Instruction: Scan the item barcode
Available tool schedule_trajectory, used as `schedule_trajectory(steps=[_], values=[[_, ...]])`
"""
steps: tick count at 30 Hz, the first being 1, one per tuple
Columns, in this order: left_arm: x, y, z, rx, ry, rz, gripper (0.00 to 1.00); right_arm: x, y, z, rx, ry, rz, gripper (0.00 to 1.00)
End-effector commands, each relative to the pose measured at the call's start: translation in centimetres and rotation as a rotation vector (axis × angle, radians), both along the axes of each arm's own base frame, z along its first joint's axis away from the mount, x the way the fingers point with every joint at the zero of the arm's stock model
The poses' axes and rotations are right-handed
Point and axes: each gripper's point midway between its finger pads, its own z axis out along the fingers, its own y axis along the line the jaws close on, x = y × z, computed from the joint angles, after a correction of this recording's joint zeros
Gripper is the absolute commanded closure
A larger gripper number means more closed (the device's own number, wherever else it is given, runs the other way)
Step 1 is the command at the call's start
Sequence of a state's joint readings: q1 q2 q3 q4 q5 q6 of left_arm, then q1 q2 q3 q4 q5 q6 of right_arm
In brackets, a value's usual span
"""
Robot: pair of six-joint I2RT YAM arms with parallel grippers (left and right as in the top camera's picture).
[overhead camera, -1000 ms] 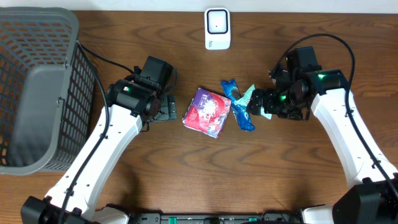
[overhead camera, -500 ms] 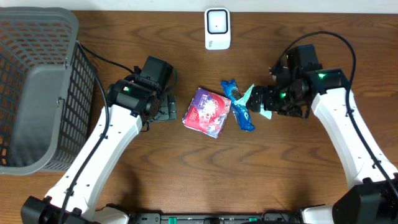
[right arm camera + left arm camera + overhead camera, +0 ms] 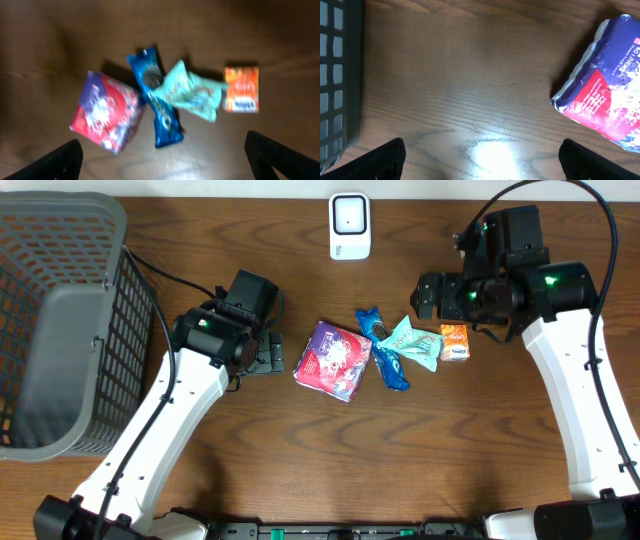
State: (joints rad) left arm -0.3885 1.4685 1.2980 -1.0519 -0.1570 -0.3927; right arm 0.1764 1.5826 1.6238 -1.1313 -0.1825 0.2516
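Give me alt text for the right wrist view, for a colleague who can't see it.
Four items lie on a wooden table below the open right gripper: a red and purple packet on the left, a blue wrapper partly under a mint-green packet, and a small orange box on the right. The picture is blurred; no barcode shows.

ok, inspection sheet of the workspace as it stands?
surface: wooden table, dark grain, no spills seen.
job's things: white scanner at the far edge; purple packet, blue packet and teal packet bunched mid-table, teal over blue; orange box beside teal.
clutter: nothing seen.
grippers: left gripper open, empty, beside purple packet; right gripper open, empty, clear of the items.
cables: black cables off both arms, none across the items.
surroundings: plastic basket at left.
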Motion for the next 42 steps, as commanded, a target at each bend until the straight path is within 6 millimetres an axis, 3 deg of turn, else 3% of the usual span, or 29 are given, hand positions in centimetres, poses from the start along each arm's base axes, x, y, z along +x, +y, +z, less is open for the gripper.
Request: schedule_trajectory(steps=[1, 13, 42], values=[[0.0, 0.1, 0.0, 0.011, 0.001, 0.005, 0.02, -0.9, -0.1, -1.4, -0.046, 0.05, 0.012, 0.01], [0.0, 0.1, 0.0, 0.011, 0.001, 0.005, 0.02, -1.7, 0.6, -5.6, -0.051, 0.108, 0.022, 0.01], [0.0, 0.1, 0.0, 0.011, 0.001, 0.005, 0.02, -1.3, 1.0, -5.4, -0.031, 0.088, 0.029, 0.01]])
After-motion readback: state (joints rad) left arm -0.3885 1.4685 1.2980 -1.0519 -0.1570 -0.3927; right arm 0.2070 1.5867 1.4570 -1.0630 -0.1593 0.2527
